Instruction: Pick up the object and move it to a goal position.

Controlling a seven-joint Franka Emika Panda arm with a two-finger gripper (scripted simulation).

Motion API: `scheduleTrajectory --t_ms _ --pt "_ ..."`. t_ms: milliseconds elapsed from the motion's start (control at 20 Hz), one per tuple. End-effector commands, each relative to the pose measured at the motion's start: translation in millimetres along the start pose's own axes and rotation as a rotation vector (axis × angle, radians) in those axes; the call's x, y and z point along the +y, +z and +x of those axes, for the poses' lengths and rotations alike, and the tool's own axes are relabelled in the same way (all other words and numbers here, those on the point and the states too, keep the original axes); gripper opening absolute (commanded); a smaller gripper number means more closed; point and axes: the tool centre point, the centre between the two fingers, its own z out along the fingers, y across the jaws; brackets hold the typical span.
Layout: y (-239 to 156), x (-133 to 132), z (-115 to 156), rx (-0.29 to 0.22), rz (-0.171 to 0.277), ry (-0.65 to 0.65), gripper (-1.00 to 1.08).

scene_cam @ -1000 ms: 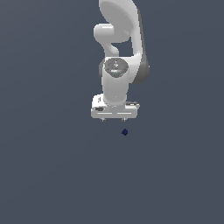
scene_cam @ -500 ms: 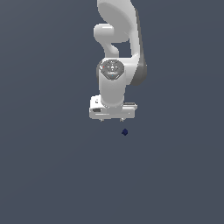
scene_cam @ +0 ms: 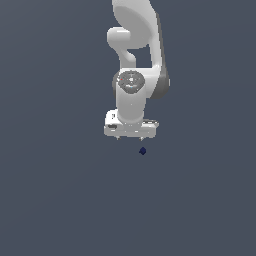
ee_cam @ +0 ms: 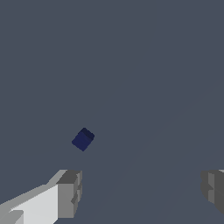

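Note:
The object is a tiny dark navy-blue cube (scene_cam: 142, 150) on the grey floor, also seen in the wrist view (ee_cam: 83, 139). My white gripper (scene_cam: 130, 137) hangs just above and slightly to the exterior view's left of the cube, not touching it. Its jaws stand wide apart and empty; in the wrist view the gripper (ee_cam: 140, 192) shows two grey fingertips (ee_cam: 70, 192), with the cube lying outside the gap, apart from the nearer fingertip.
The white arm (scene_cam: 135, 55) rises behind the gripper. A plain dark grey surface (scene_cam: 60, 190) spreads all around. No goal marker shows.
The gripper has barely moved. The cube has not moved.

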Motion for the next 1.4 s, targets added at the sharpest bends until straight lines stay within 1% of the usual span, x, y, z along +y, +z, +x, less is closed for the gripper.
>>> scheduleTrajectory --t_ms 0,300,1050,1350 --pt "4.0 -3.9 0.2 0.003 0.001 0.032 1.00" --pt "17.3 -16.3 0.9 0.013 0.005 0.143 1.00" --pt "57.6 -52.4 -0.7 0.045 0.018 0.492 1.00" --pt "69.0 -62.0 -2.1 0.055 0.022 0.593 1.00"
